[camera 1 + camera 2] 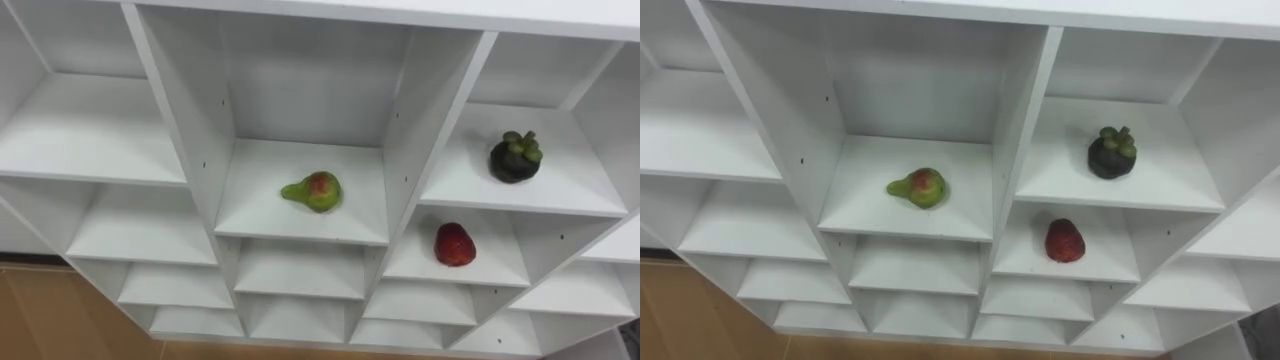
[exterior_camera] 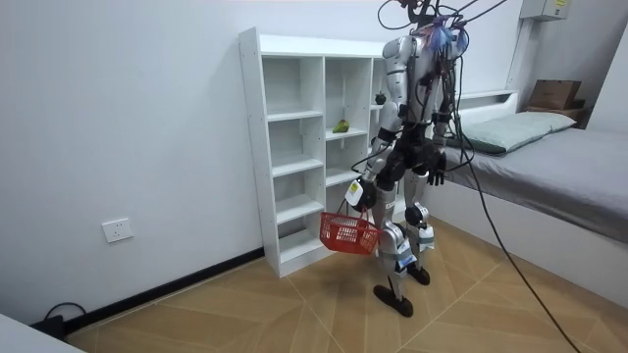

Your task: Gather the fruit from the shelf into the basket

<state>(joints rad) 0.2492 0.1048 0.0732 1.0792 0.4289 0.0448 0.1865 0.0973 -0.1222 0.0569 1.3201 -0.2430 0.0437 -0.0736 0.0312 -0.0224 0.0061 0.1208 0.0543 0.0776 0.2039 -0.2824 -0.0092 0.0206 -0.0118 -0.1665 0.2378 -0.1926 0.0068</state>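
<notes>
Facing a pear (image 1: 314,191) laid crosswise in the closet (image 1: 182,112), neck pointing left. Carrying red basket (image 2: 348,233) in curled left hand (image 2: 359,193); right hand (image 2: 435,176) open and empty.

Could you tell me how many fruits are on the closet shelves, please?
3: a pear in the middle column, a mangosteen in the column right of it, a red fruit just below the mangosteen. Lower shelves are partly hidden.

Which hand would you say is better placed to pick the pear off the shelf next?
The right hand, I'd judge: it hangs at the hip carrying nothing, while the left hand holds the red basket. The pear lies in the middle compartment.
</notes>
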